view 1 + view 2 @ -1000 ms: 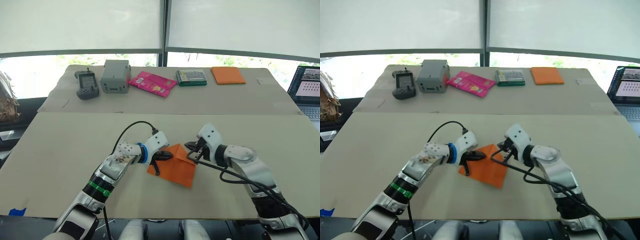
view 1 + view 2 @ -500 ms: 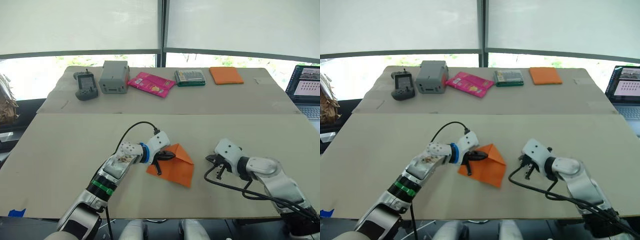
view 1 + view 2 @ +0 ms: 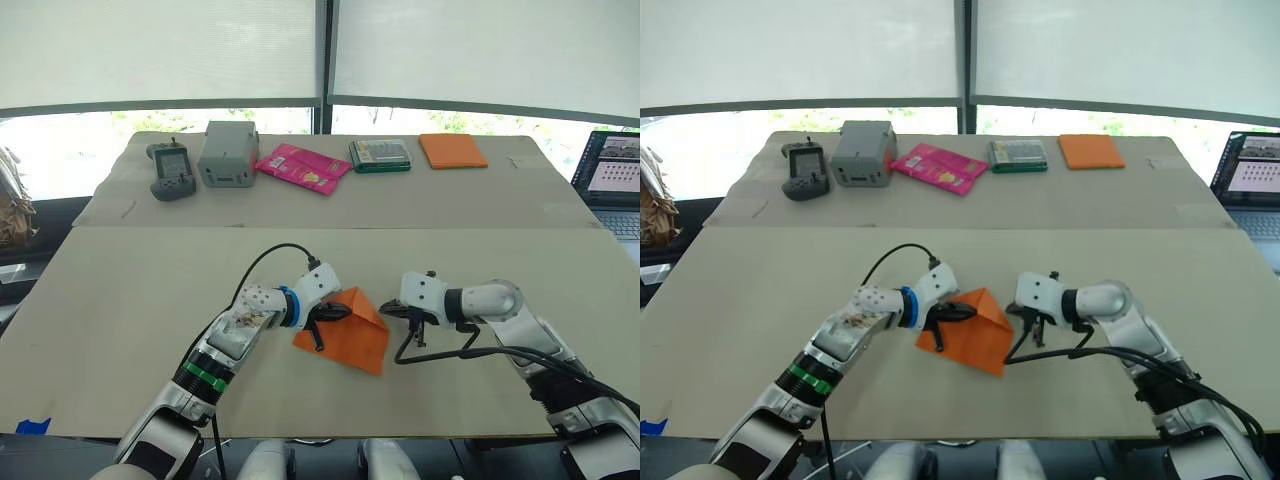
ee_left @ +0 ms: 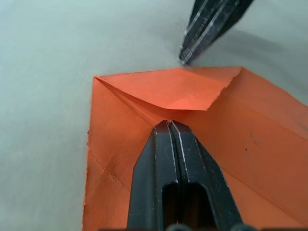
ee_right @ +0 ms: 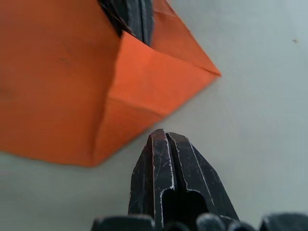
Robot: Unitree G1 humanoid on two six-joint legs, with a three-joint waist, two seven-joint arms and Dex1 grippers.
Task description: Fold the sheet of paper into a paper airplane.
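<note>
The sheet of paper lies partly folded on the near table, bright orange, with one flap standing up toward its far right corner. My left gripper is shut, its tip resting on the paper at the foot of that flap. My right gripper is also shut and holds nothing. It sits low over the table just off the paper's right corner, a small gap away from it. In the left wrist view the right gripper's fingers point at the flap's edge.
On the far table stand a grey handheld device, a grey box, a pink packet, a green-edged box and an orange pad. A laptop sits at the right edge. Black cables loop off both wrists.
My right gripper drew away to the right, then came back left to the paper's right corner. The left gripper has stayed on the paper, and the flap stands a little higher.
</note>
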